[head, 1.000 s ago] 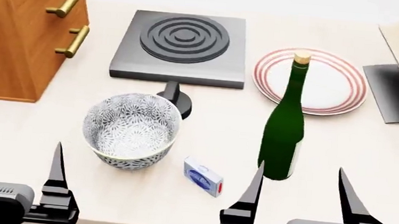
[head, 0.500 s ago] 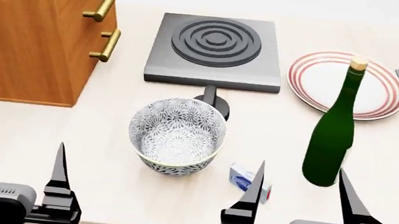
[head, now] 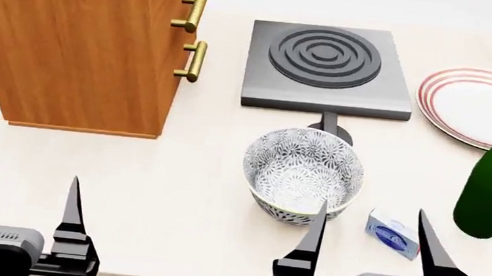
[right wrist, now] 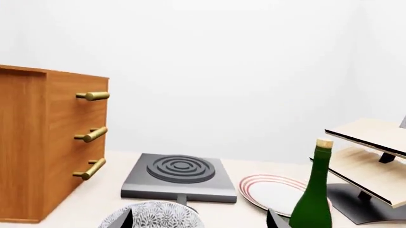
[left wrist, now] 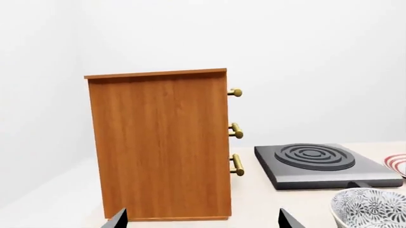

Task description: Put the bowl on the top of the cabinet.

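Both tools spread & empty, right tool (head: 368,243) just near of patterned bowl (head: 304,172) on tabletop (head: 163,191), left tool (head: 21,209) idle; best advance right, straddle near rim, pinch firm, lift clear above cabinet (head: 82,39) at far left.

Both arms sit low and level, wrists pointing forward. The left gripper (head: 20,189) has its dark pointed fingers (head: 72,203) spread wide and empty; the right gripper (head: 371,224) likewise gapes, holding nothing.
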Controlling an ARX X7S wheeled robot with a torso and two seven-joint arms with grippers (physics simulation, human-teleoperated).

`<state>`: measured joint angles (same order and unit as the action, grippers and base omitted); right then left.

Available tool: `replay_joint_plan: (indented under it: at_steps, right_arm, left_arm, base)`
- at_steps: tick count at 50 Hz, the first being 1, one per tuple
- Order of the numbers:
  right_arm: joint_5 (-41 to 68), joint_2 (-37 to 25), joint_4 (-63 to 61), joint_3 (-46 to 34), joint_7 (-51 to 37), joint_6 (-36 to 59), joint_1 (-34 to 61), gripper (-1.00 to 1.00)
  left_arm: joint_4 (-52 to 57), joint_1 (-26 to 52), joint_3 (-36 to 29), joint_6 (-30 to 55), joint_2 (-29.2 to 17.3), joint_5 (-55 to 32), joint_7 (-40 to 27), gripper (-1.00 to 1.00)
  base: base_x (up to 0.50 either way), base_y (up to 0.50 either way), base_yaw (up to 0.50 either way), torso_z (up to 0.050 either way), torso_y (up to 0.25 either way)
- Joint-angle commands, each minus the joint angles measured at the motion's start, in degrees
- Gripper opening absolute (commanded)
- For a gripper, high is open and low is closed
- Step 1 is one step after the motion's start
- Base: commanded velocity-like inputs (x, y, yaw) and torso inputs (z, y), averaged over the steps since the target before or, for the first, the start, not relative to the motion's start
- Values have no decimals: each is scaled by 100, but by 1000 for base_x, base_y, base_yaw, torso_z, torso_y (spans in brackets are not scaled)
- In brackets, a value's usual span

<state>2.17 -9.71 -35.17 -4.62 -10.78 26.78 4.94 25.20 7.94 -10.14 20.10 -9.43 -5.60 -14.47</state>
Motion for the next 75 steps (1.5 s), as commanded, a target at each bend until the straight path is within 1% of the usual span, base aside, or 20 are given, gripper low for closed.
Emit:
replay_joint_plan:
  at_steps: [1, 6, 29, 42, 51, 64, 72, 73, 75]
  right_arm:
    - [118, -23, 18, 37, -28, -106, -28, 100]
    - [64, -52, 31, 5, -82, -114, -30, 100]
    - [127, -164, -7, -84, -133, -75, -35, 100]
    - [193, -194, 62, -121, -154, -146, -44, 100]
    - [193, -236, 98, -181, -174, -184, -53, 100]
    - [271, -290, 46, -228, -187, -15, -25, 100]
    - [267, -332, 79, -258, -203, -131, -48, 100]
    - [134, -336, 62, -317, -280, -291, -125, 100]
    - [141, -343, 69, -324, -282, -308, -135, 100]
  left_arm:
    - [-20, 1, -31, -26, -33, -51, -43, 100]
    - [-59, -5, -39, -63, -44, -74, -59, 100]
    - [-31, 10, -113, -59, -102, -138, -155, 100]
    - [-117, 0, -106, -148, -148, -189, -192, 100]
    - [-121, 10, -127, -149, -173, -213, -222, 100]
    - [-85, 1, -156, -141, -218, -243, -265, 100]
    - [-77, 16, -200, -138, -236, -248, -286, 100]
    - [-101, 1, -151, -169, -224, -296, -295, 100]
    - [-98, -5, -146, -172, -230, -310, -301, 100]
  base:
    - [0, 0, 0, 0, 0]
    - [0, 96, 0, 0, 0]
    - [0, 487, 0, 0, 0]
    - [0, 23, 0, 0, 0]
    - [0, 283, 0, 0, 0]
    - [0, 0, 0, 0, 0]
    - [324, 7, 0, 0, 0]
    - [0, 0, 0, 0, 0]
    - [0, 0, 0, 0, 0]
